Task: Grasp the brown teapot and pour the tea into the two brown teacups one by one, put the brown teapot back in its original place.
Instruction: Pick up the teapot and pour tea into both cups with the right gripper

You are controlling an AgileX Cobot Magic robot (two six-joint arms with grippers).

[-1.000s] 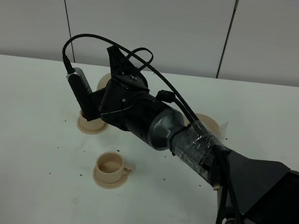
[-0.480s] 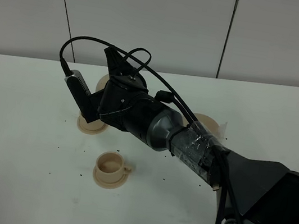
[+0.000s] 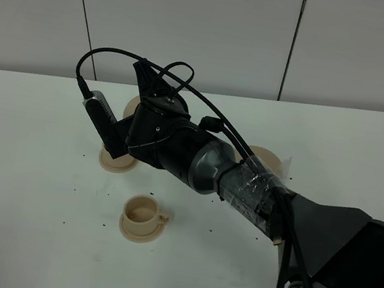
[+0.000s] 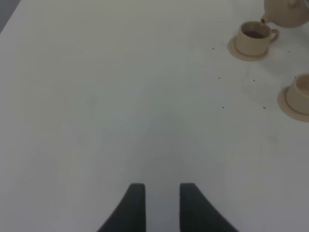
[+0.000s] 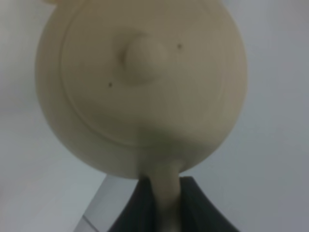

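My right gripper (image 5: 164,210) is shut on the loop handle of the brown teapot (image 5: 140,82), whose domed lid and knob fill the right wrist view. From above, the right arm reaches across to the left and hides most of the teapot (image 3: 133,106). The pot hangs tilted with its spout over the far teacup (image 4: 254,37), which holds dark tea. The near teacup (image 3: 142,213) stands on its saucer, apart from the arm. The wide tan saucer (image 3: 268,158) lies bare behind the arm. My left gripper (image 4: 162,205) is open over bare table.
The white table (image 3: 23,197) carries scattered dark specks around the cups. A grey panelled wall runs behind the far edge. The right arm's base (image 3: 354,272) fills the lower right corner.
The right arm and teapot shifted very slightly at first, then held still over the far cup. The cups have not moved.
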